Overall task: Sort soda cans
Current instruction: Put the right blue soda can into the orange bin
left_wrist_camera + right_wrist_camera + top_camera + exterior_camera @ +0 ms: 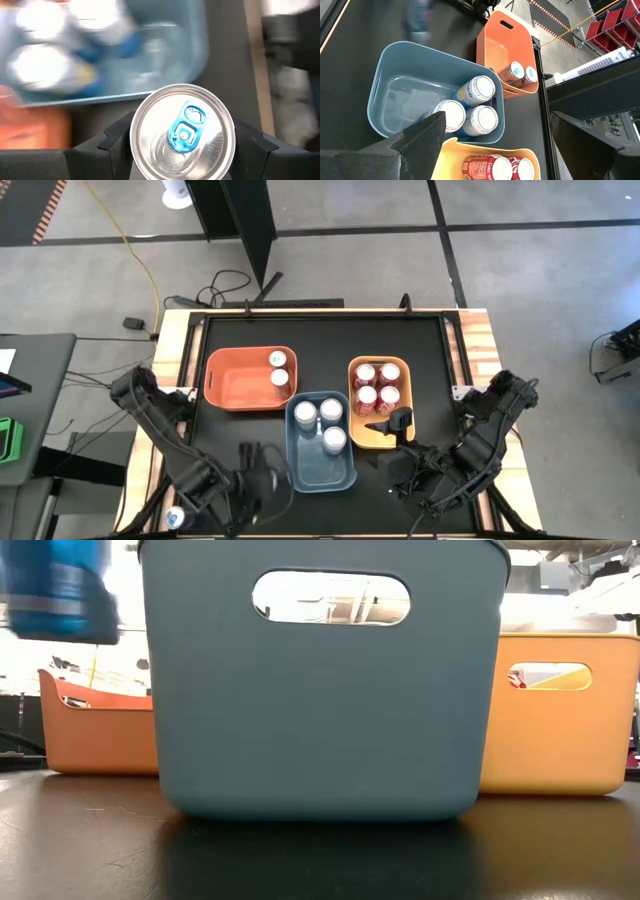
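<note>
My left gripper (182, 137) is shut on a soda can (182, 131) with a silver top and a blue tab. It stands near the table's front, left of the blue bin (300, 465). In the low view the can (60, 588) shows blue, high above the tabletop. The blue bin holds three silver-topped cans (479, 107) standing on its floor. Two cans (279, 368) stand in the orange bin (235, 385). Several red cans (377, 385) stand in the yellow bin (400, 365). My right gripper (502, 137) hangs open over the yellow bin's near end. My left gripper pinches the can between its two fingers (117, 142), one on each side of the body just under the top rim (142, 150). The fingers slant down from the table's near left. The can stands upright, lifted clear of the table.
The three bins sit close together in the middle of the black tabletop (420, 340). The blue bin's near half (405, 100) has no cans in it. The table has raised black side rails (480, 345).
</note>
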You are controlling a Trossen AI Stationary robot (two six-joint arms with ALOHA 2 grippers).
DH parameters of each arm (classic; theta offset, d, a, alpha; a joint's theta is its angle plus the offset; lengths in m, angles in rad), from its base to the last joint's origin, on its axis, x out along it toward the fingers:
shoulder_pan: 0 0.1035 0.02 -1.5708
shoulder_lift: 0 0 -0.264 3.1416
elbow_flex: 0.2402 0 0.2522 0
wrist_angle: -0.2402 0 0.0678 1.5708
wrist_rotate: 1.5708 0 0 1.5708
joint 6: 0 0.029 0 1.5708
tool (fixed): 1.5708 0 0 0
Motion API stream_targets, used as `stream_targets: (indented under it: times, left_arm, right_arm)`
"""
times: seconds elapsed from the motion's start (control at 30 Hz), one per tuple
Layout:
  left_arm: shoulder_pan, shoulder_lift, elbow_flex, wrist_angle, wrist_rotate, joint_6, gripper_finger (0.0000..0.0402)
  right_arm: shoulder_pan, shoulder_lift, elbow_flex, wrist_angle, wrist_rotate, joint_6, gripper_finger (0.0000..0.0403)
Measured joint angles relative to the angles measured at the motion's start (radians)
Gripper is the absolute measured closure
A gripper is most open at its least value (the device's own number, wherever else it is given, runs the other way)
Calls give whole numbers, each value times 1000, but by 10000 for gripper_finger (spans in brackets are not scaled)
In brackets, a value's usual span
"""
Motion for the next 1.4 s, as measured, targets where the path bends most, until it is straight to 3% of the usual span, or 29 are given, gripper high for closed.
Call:
stream_targets:
  times: [0.13, 0.3, 0.6, 0.7, 0.83, 0.97, 1.1, 1.23, 1.4]
  left_arm:
    - [66, -28, 31, -190, -88, -102, 168]
    - [183, -74, 30, -396, -127, -184, 168]
    - [366, -224, 14, -445, -193, -106, 168]
    - [421, -299, -64, -395, -195, -61, 168]
    - [504, -440, -258, -220, -181, 25, 168]
    - [617, -593, -481, 10, -102, 125, 168]
    - [748, -693, -646, 128, -33, 196, 168]
    - [870, -732, -742, 264, 55, 289, 168]
    - [1004, -705, -775, 349, 144, 411, 168]
  right_arm:
    - [1, 0, 0, 0, 0, 0, 31]
    - [10, 0, 0, 0, 0, 1, 31]
    - [44, 0, 0, 0, 0, 17, 31]
    - [60, 0, 0, 0, 0, 19, 31]
    - [77, 0, 0, 2, 0, 19, 31]
    - [82, 0, 0, 3, 0, 19, 31]
    - [73, 0, 0, 2, 0, 19, 31]
    - [58, 0, 0, 1, 0, 15, 31]
    - [33, 0, 0, 1, 0, 11, 31]
